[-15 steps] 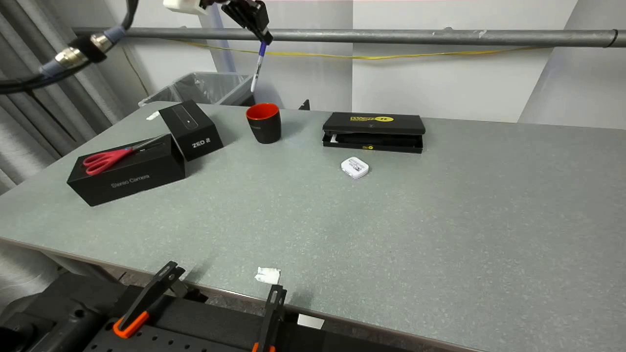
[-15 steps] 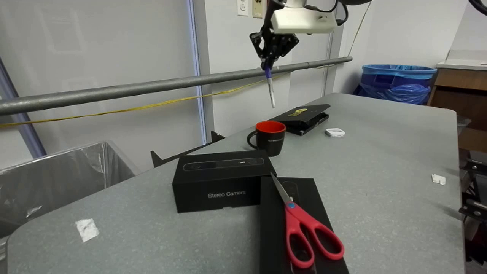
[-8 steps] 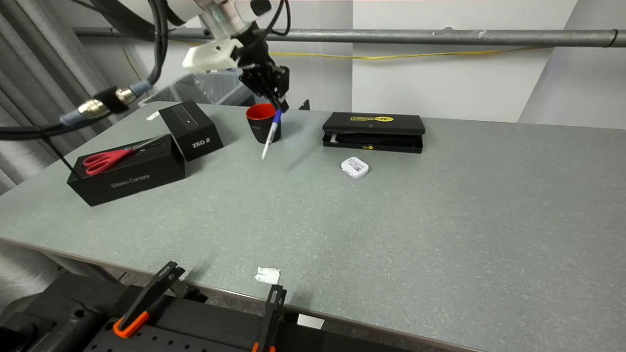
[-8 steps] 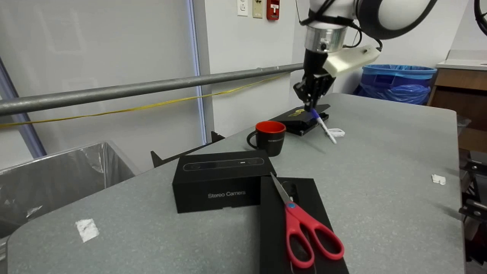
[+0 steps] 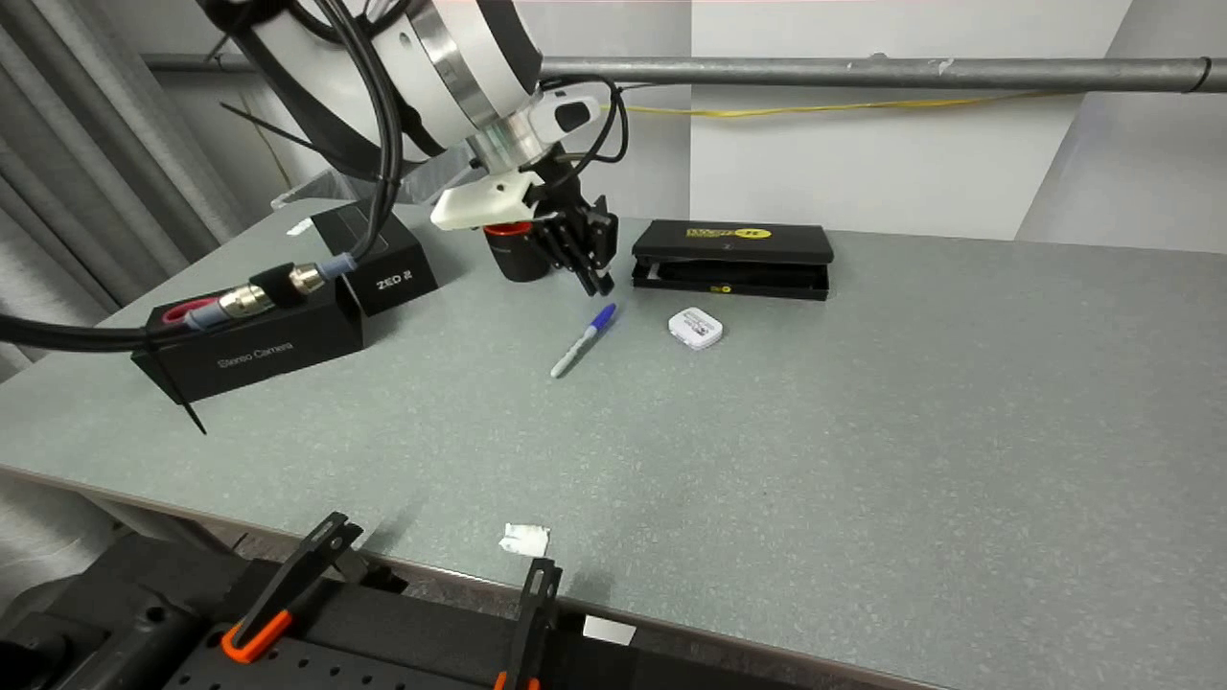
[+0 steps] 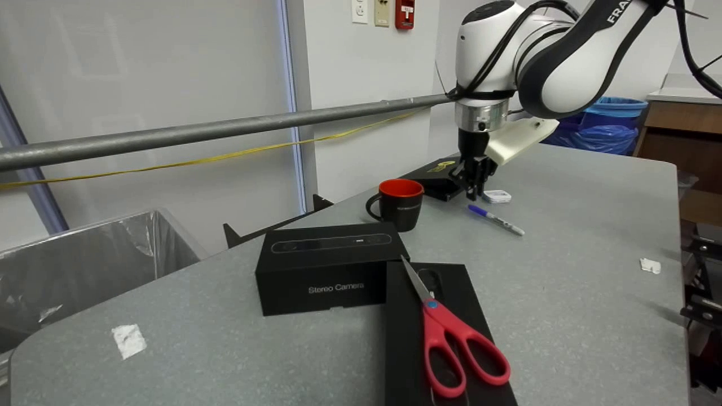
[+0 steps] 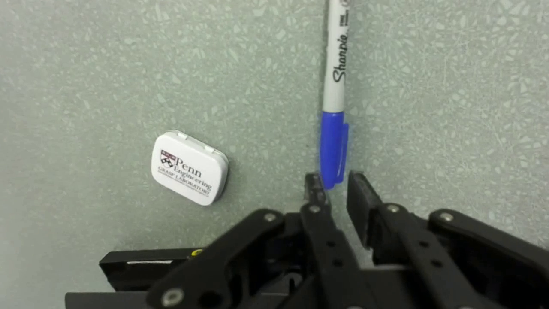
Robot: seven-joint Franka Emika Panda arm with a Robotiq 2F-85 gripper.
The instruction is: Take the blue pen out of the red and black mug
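Since half a second before, your arm (image 6: 581, 84) had come lower, and the blue pen (image 5: 581, 343), which was then hanging from the gripper (image 7: 335, 182), had come down to lie on the table (image 5: 863, 460). Largest was this grey table; your arm reached over its far part from the left. At the left stood two black boxes (image 5: 268, 359), close together. At the far side, right of the gripper, lay a flat black case (image 5: 733, 244) with its lid slightly raised. Your gripper had released the pen and stood, narrowly parted, just above its cap end. Red-handled scissors (image 6: 441, 321) rested upon one of the boxes. Between the boxes and the case the red and black mug (image 5: 513, 261) stood upright, partly covered by your gripper in an exterior view. Your pen lay outside the mug, nearer and more to the right, its pale end pointing to the near side. Just to its right, apart from it, was a small white tin (image 7: 188, 167).
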